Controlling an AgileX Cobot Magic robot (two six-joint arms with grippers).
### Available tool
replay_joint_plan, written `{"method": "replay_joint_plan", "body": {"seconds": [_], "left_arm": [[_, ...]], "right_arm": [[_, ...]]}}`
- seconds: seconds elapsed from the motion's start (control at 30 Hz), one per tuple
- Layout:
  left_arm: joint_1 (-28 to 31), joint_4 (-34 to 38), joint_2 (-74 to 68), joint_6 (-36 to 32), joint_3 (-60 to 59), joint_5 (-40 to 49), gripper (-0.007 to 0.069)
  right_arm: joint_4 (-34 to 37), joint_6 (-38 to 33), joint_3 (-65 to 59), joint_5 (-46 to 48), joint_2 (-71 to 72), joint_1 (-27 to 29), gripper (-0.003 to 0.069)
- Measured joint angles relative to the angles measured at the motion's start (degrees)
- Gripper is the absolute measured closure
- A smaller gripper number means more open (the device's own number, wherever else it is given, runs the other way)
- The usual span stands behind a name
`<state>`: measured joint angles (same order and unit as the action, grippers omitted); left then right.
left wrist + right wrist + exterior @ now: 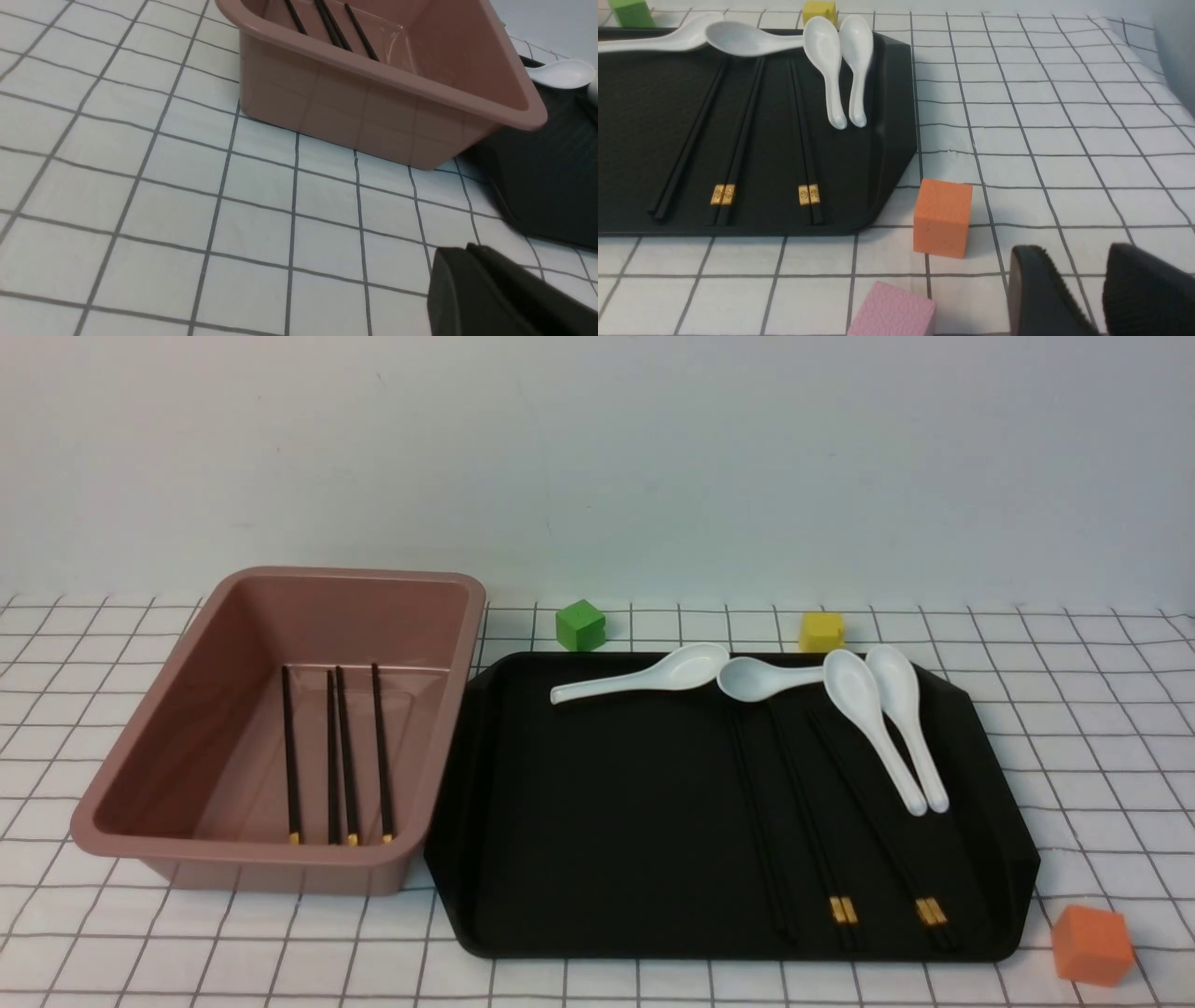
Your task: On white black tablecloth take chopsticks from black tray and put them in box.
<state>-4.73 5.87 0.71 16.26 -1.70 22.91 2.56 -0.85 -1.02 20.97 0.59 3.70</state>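
The black tray [607, 803] lies right of the pink box [233, 728] on the checked tablecloth [1102, 747]. Several black chopsticks [336, 756] lie in the box. More chopsticks [822, 831] with gold bands lie on the tray's right half; they also show in the right wrist view [738, 140]. My left gripper [467, 249] is shut and empty, low over the cloth near the box [373, 93]. My right gripper [1071, 259] is open and empty, over the cloth near the tray's [887, 140] corner. Neither gripper shows in the front view.
Several white spoons [868, 719] lie at the tray's far side, two across chopstick tips. A green cube [580, 623] and a yellow cube [821, 631] stand behind the tray. An orange cube [1090, 945] stands by its near right corner. A pink cube [892, 310] is near my right gripper.
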Motion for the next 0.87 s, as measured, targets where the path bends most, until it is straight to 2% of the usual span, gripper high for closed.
{"method": "replay_joint_plan", "body": {"seconds": [0.87], "left_arm": [[0.00, 0.00, 0.00, 0.00, 0.00, 0.00, 0.0582]], "right_arm": [[0.00, 0.00, 0.00, 0.00, 0.00, 0.00, 0.0419]]}}
